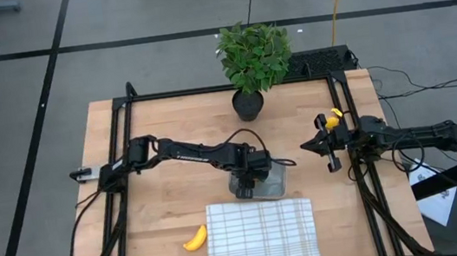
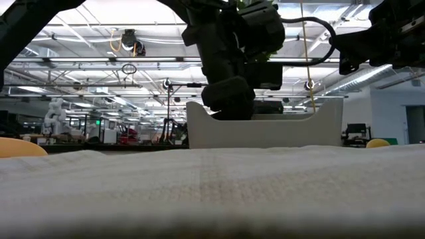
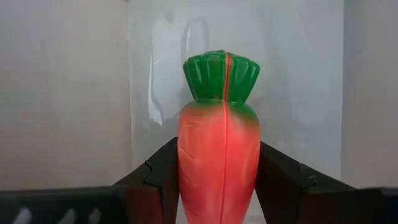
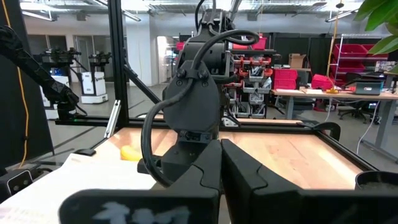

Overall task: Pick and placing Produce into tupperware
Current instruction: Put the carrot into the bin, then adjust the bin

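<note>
My left gripper (image 1: 248,181) hangs over the tupperware (image 1: 263,182), a clear shallow container on the wooden table, and is shut on the orange carrot (image 3: 219,155) with a green top. The low view shows the tupperware (image 2: 265,129) behind the cloth, with the left gripper (image 2: 229,99) reaching down into it. The yellow banana (image 1: 195,239) lies on the table left of the cloth. A small round yellow fruit (image 1: 333,119) sits on the table beside my right arm. My right gripper (image 1: 309,146) waits at the table's right side, shut and holding nothing. My left gripper pinches the carrot's orange body (image 3: 186,168) between its two fingers (image 3: 158,180), one on each side. The fingers slant steeply down from above and lie along the carrot. Its green top (image 3: 221,74) points away from the wrist, toward the tupperware's floor. I cannot tell whether it touches that floor.
A white checked cloth (image 1: 262,236) lies at the near edge in front of the tupperware. A leafy plant in a black pot (image 1: 248,104) stands at the far edge. Black frame rails (image 1: 122,185) run along the table's left and right sides.
</note>
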Available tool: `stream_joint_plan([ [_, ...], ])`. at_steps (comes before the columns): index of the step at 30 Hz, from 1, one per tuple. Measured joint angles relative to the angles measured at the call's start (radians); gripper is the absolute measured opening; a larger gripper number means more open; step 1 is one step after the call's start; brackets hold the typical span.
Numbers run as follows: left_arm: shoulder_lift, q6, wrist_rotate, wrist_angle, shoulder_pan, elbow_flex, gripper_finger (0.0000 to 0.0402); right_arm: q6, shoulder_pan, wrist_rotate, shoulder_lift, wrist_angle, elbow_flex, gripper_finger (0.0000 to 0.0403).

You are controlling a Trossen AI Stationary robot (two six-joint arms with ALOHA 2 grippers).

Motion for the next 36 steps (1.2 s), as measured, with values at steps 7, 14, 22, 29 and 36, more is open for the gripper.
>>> stream_joint_plan([
  [7, 0.0, 0.003, 0.0, 0.004, 0.0, 0.0, 0.0206, 0.0, 0.0, 0.0, 0.0, 0.0, 0.0, 0.0],
  [14, 0.0, 0.002, 0.003, 0.005, 0.0, 0.0, 0.0254, 0.0, 0.0, 0.0, 0.0, 0.0, 0.0, 0.0],
  [22, -0.008, 0.022, -0.003, -0.081, -0.003, 0.074, 0.0253, 0.0, 0.0, 0.0, 0.0, 0.0, 0.0, 0.0],
  [29, -0.01, 0.034, -0.004, -0.227, -0.004, 0.192, 0.0249, 0.0, 0.0, 0.0, 0.0, 0.0, 0.0, 0.0],
  [36, -0.01, 0.099, -0.094, -0.375, -0.016, 0.321, 0.0212, 0.008, 0.0, 0.0, 0.0, -0.007, 0.0, 0.0],
])
